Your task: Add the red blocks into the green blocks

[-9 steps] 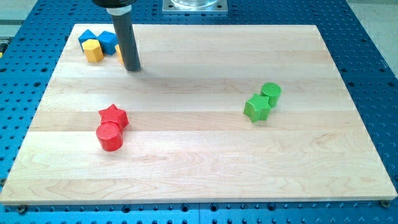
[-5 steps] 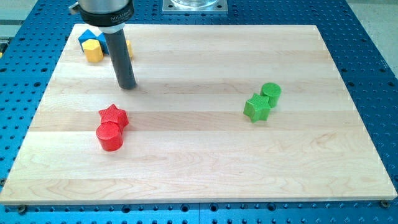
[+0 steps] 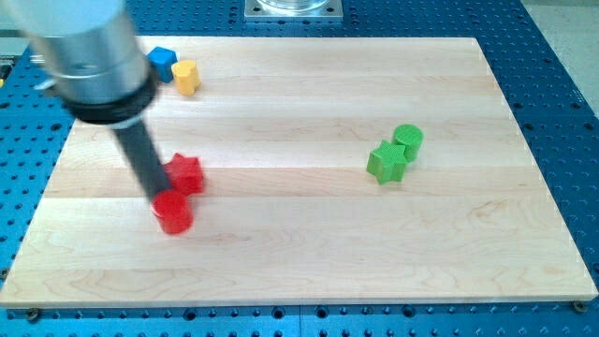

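A red star block (image 3: pixel 187 172) and a red cylinder (image 3: pixel 174 212) lie together at the board's left. My tip (image 3: pixel 159 196) is down at their left side, touching or nearly touching both; the rod hides part of the star. A green star-shaped block (image 3: pixel 386 162) and a green cylinder (image 3: pixel 408 139) sit together at the view's right, far from the red blocks.
A blue block (image 3: pixel 163 63) and a yellow block (image 3: pixel 186 76) lie near the top left of the wooden board (image 3: pixel 309 253). The arm's grey body (image 3: pixel 89 51) covers the top-left corner. A blue perforated table surrounds the board.
My tip has moved from the top left down toward the view's bottom to the red blocks' left side. The red pair has shifted slightly right. The arm now hides some top-left blocks.
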`<control>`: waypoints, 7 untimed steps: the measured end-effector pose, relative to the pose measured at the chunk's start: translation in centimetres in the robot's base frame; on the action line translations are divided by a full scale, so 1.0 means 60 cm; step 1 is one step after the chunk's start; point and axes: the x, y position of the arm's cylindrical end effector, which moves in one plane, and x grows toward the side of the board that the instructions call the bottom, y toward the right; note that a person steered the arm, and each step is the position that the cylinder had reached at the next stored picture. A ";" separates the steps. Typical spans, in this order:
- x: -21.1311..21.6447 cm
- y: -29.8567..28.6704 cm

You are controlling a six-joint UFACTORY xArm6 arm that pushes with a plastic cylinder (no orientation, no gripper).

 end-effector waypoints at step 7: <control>-0.122 0.314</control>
